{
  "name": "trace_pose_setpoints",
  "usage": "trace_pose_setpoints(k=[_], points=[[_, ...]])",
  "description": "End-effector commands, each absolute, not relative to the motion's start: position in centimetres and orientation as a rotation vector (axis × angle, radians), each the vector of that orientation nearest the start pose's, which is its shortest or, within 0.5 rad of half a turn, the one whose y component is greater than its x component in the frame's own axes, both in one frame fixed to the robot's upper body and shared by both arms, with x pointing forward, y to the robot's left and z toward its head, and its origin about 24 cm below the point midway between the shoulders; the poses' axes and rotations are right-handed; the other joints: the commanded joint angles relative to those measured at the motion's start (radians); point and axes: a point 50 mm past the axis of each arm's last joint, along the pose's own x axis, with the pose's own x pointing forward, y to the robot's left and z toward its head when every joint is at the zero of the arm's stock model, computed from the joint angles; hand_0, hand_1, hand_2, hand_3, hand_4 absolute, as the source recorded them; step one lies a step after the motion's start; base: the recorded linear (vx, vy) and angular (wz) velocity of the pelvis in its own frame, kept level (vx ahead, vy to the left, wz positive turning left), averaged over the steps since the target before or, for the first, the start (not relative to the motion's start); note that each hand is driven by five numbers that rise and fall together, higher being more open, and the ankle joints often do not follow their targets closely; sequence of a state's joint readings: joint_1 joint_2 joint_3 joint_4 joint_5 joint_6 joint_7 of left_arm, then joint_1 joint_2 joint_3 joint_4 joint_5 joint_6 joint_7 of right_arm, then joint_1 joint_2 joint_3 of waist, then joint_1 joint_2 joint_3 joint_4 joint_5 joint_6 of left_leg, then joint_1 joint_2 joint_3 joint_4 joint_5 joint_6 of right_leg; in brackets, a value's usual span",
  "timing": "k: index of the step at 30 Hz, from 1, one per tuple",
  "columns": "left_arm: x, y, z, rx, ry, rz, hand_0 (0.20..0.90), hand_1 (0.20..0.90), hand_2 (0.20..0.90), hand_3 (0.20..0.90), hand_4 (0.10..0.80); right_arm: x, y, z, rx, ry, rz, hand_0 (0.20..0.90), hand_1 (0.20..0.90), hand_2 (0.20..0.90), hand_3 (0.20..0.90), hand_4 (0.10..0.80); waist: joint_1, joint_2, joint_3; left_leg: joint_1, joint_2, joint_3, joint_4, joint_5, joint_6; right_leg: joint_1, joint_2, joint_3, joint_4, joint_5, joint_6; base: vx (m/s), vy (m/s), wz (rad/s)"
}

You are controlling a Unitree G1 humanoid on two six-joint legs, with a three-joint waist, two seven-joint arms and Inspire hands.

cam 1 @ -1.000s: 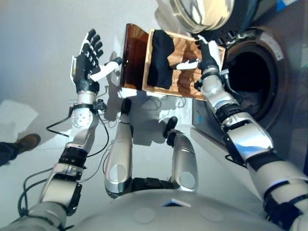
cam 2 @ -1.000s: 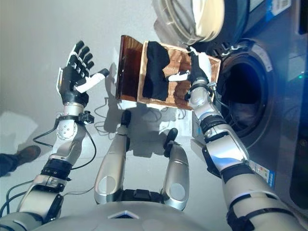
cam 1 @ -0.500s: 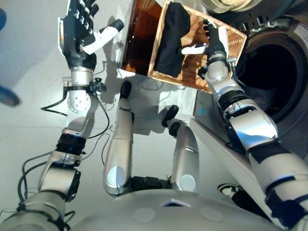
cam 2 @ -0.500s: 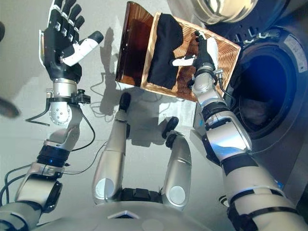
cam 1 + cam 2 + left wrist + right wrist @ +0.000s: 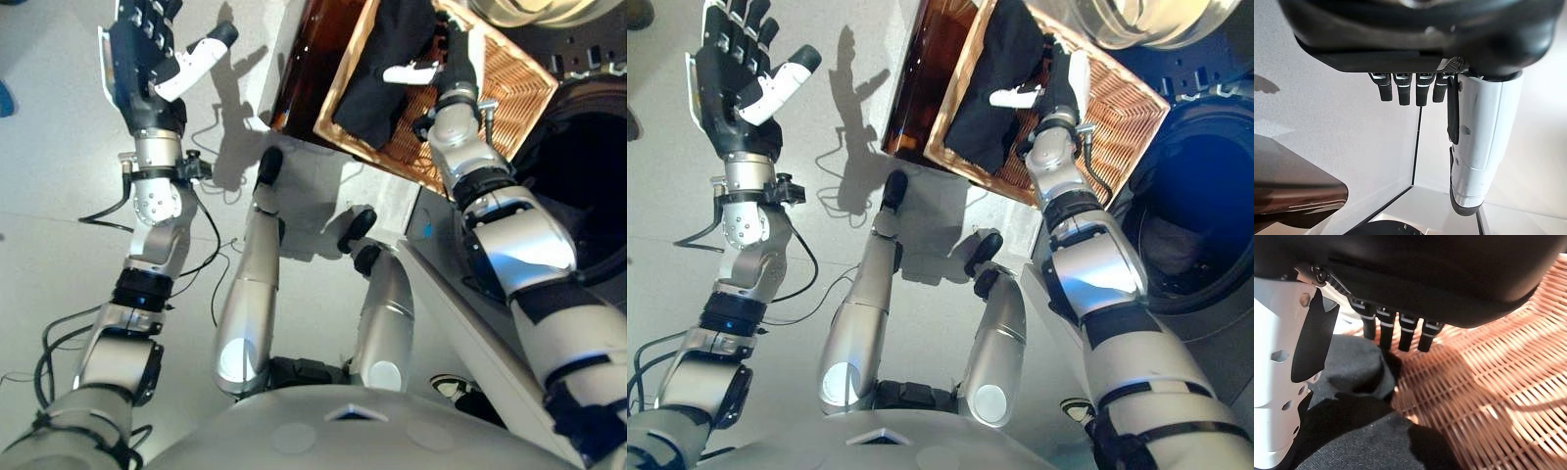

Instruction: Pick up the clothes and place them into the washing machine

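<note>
Black garment [image 5: 997,93] lies crumpled in woven wicker basket [image 5: 1117,108], covering basket's left part. Right hand [image 5: 1058,83] reaches into basket, fingers [image 5: 1400,330] straight and relaxed, tips touching cloth edge where cloth meets bare weave; white-covered thumb spread out over black cloth, nothing gripped. Washing machine [image 5: 1205,225] stands just right of basket, round drum opening dark. Left hand [image 5: 730,83] raised well apart over grey floor [image 5: 686,284], fingers spread, holding nothing.
</note>
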State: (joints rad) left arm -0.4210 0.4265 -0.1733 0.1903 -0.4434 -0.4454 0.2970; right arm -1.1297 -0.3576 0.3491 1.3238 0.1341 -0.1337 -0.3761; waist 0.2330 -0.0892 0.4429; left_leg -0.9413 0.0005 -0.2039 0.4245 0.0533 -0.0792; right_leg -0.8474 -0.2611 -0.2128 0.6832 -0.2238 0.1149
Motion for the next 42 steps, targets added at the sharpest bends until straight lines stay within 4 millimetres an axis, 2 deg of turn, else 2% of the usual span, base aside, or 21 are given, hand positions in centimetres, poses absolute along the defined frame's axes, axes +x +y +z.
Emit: trace_pose_setpoints(k=[1, 2, 3, 4, 6, 7, 14, 19, 23, 24, 27, 28, 30, 35, 36, 37, 38, 40, 42], points=[[29.0, 17.8, 21.5, -0.170, -0.932, 0.028, 0.900, 0.900, 0.900, 0.900, 0.800, 41.7, -22.3, 18.9, -0.547, -0.120, -0.407, 0.900, 0.900, 0.900, 0.900, 0.800, 0.037, 0.052, -0.030, 0.029, -0.038, 0.045, 0.116, -0.205, 0.000, -0.015, 0.022, 0.035, -0.048, 0.078, 0.043, 0.027, 0.006, 0.14], [29.1, 17.7, 21.4, -0.166, -0.930, 0.022, 0.900, 0.900, 0.900, 0.900, 0.800, 41.5, -23.1, 18.5, -0.573, -0.088, -0.426, 0.900, 0.900, 0.900, 0.900, 0.800, 0.042, 0.055, -0.032, 0.024, -0.045, 0.045, 0.115, -0.204, 0.001, -0.017, 0.018, 0.035, -0.043, 0.074, 0.042, 0.024, 0.008, 0.11], [29.1, 17.6, 21.5, -0.167, -0.931, 0.018, 0.900, 0.900, 0.900, 0.900, 0.800, 41.5, -23.4, 18.5, -0.585, -0.078, -0.438, 0.845, 0.845, 0.845, 0.845, 0.761, 0.043, 0.059, -0.032, 0.021, -0.048, 0.044, 0.113, -0.201, 0.001, -0.020, 0.016, 0.034, -0.040, 0.072, 0.042, 0.036, 0.011, 0.16], [29.1, 17.6, 21.5, -0.166, -0.930, 0.015, 0.900, 0.900, 0.900, 0.900, 0.800, 41.3, -23.9, 18.2, -0.606, -0.057, -0.454, 0.606, 0.606, 0.606, 0.606, 0.590, 0.044, 0.062, -0.034, 0.023, -0.050, 0.041, 0.105, -0.198, 0.000, -0.020, 0.016, 0.037, -0.040, 0.069, 0.042, 0.018, 0.005, 0.15], [29.1, 17.5, 21.4, -0.167, -0.928, 0.016, 0.900, 0.900, 0.900, 0.900, 0.800, 41.1, -24.3, 17.6, -0.639, -0.027, -0.465, 0.392, 0.392, 0.392, 0.392, 0.437, 0.044, 0.066, -0.033, 0.020, -0.052, 0.043, 0.105, -0.194, -0.001, -0.022, 0.011, 0.038, -0.037, 0.072, 0.042, 0.008, 0.030, 0.13], [29.1, 17.5, 21.4, -0.166, -0.926, 0.018, 0.900, 0.900, 0.900, 0.900, 0.800, 41.0, -24.5, 17.3, -0.653, -0.015, -0.474, 0.200, 0.200, 0.200, 0.200, 0.300, 0.044, 0.067, -0.033, 0.019, -0.053, 0.045, 0.103, -0.193, 0.000, -0.025, 0.010, 0.039, -0.037, 0.073, 0.041, 0.002, 0.032, 0.07], [29.0, 17.3, 20.9, -0.156, -0.911, 0.018, 0.900, 0.900, 0.900, 0.900, 0.800, 40.5, -25.1, 15.5, -0.661, 0.049, -0.493, 0.200, 0.200, 0.200, 0.200, 0.300, 0.042, 0.079, -0.048, 0.032, -0.061, 0.047, 0.089, -0.182, 0.004, -0.021, 0.007, 0.046, -0.035, 0.071, 0.038, 0.000, 0.000, 0.00], [28.9, 17.1, 20.2, -0.147, -0.891, -0.015, 0.900, 0.900, 0.900, 0.900, 0.800, 39.8, -26.2, 14.0, -0.603, 0.094, -0.525, 0.200, 0.200, 0.200, 0.200, 0.300, 0.042, 0.092, -0.057, 0.080, -0.065, 0.050, 0.058, -0.168, 0.011, 0.022, 0.009, 0.046, -0.064, 0.079, 0.037, -0.028, 0.000, 0.05], [29.2, 17.2, 18.9, -0.146, -0.828, -0.031, 0.900, 0.900, 0.900, 0.900, 0.800, 39.4, -26.6, 13.1, -0.554, 0.110, -0.539, 0.200, 0.200, 0.200, 0.200, 0.300, 0.032, 0.090, -0.065, 0.135, -0.061, 0.057, 0.030, -0.153, 0.013, 0.073, 0.021, 0.051, -0.095, 0.089, 0.033, -0.016, 0.000, -0.05], [29.3, 17.4, 18.1, -0.137, -0.793, -0.032, 0.900, 0.900, 0.900, 0.900, 0.800, 39.0, -26.9, 12.2, -0.543, 0.130, -0.543, 0.200, 0.200, 0.200, 0.200, 0.300, 0.025, 0.085, -0.074, 0.166, -0.058, 0.061, 0.011, -0.144, 0.012, 0.106, 0.028, 0.055, -0.121, 0.096, 0.031, -0.010, -0.008, -0.06], [29.4, 17.6, 17.2, -0.138, -0.751, -0.032, 0.900, 0.900, 0.900, 0.900, 0.800, 38.5, -27.3, 11.1, -0.522, 0.157, -0.557, 0.200, 0.200, 0.200, 0.200, 0.300, 0.017, 0.083, -0.082, 0.203, -0.056, 0.065, -0.009, -0.133, 0.011, 0.145, 0.032, 0.055, -0.150, 0.106, 0.029, -0.037, -0.006, -0.10], [29.4, 17.7, 16.9, -0.141, -0.738, -0.029, 0.900, 0.900, 0.900, 0.900, 0.800, 38.3, -27.3, 10.7, -0.515, 0.163, -0.560, 0.200, 0.200, 0.200, 0.200, 0.300, 0.017, 0.086, -0.079, 0.211, -0.057, 0.063, -0.028, -0.095, 0.012, 0.156, 0.034, 0.051, -0.177, 0.145, 0.022, -0.109, 0.000, -0.09], [29.5, 18.1, 15.5, -0.143, -0.677, -0.027, 0.900, 0.900, 0.900, 0.900, 0.800, 37.8, -27.5, 9.5, -0.482, 0.181, -0.562, 0.200, 0.200, 0.200, 0.200, 0.300, 0.003, 0.082, -0.095, 0.270, -0.055, 0.066, -0.057, -0.087, 0.014, 0.217, 0.039, 0.055, -0.217, 0.158, 0.021, -0.031, -0.005, -0.10], [29.4, 18.6, 13.8, -0.126, -0.600, -0.020, 0.900, 0.900, 0.900, 0.900, 0.800, 37.4, -27.6, 9.2, -0.397, 0.142, -0.562, 0.200, 0.200, 0.200, 0.200, 0.300, -0.018, 0.068, -0.113, 0.384, -0.054, 0.069, -0.121, -0.071, 0.013, 0.341, 0.046, 0.059, -0.294, 0.174, 0.022, 0.053, -0.006, -0.14], [29.3, 19.0, 13.0, -0.123, -0.568, -0.005, 0.900, 0.900, 0.900, 0.900, 0.800, 37.3, -27.0, 8.8, -0.313, 0.110, -0.554, 0.200, 0.200, 0.200, 0.200, 0.300, -0.038, 0.059, -0.126, 0.431, -0.053, 0.076, -0.153, -0.064, 0.014, 0.388, 0.051, 0.065, -0.331, 0.186, 0.023, 0.034, 0.012, -0.12], [29.3, 19.0, 13.0, -0.122, -0.567, -0.005, 0.900, 0.900, 0.900, 0.900, 0.800, 37.3, -27.0, 8.8, -0.313, 0.111, -0.553, 0.200, 0.200, 0.200, 0.200, 0.300, -0.038, 0.059, -0.124, 0.435, -0.053, 0.076, -0.156, -0.063, 0.014, 0.392, 0.051, 0.064, -0.333, 0.187, 0.023, 0.077, 0.039, -0.07], [28.8, 19.7, 12.1, -0.122, -0.534, 0.031, 0.900, 0.900, 0.900, 0.900, 0.800, 37.0, -25.8, 7.9, -0.281, 0.094, -0.507, 0.200, 0.200, 0.200, 0.200, 0.300, -0.060, 0.050, -0.142, 0.480, -0.049, 0.085, -0.187, -0.056, 0.013, 0.430, 0.053, 0.070, -0.370, 0.198, 0.023, 0.044, 0.026, -0.02], [28.6, 20.0, 11.7, -0.124, -0.517, 0.050, 0.900, 0.900, 0.900, 0.900, 0.800, 36.9, -25.2, 7.7, -0.249, 0.075, -0.499, 0.200, 0.200, 0.200, 0.200, 0.300, -0.071, 0.048, -0.148, 0.504, -0.047, 0.088, -0.202, -0.052, 0.013, 0.452, 0.055, 0.075, -0.386, 0.205, 0.023, 0.044, 0.030, -0.19], [27.9, 20.8, 10.6, -0.132, -0.479, 0.092, 0.900, 0.900, 0.900, 0.900, 0.800, 36.0, -24.1, 6.5, -0.171, 0.050, -0.478, 0.200, 0.200, 0.200, 0.200, 0.300, -0.096, 0.042, -0.180, 0.554, -0.038, 0.097, -0.248, -0.041, 0.011, 0.502, 0.059, 0.088, -0.435, 0.222, 0.028, 0.108, 0.029, -0.25]])
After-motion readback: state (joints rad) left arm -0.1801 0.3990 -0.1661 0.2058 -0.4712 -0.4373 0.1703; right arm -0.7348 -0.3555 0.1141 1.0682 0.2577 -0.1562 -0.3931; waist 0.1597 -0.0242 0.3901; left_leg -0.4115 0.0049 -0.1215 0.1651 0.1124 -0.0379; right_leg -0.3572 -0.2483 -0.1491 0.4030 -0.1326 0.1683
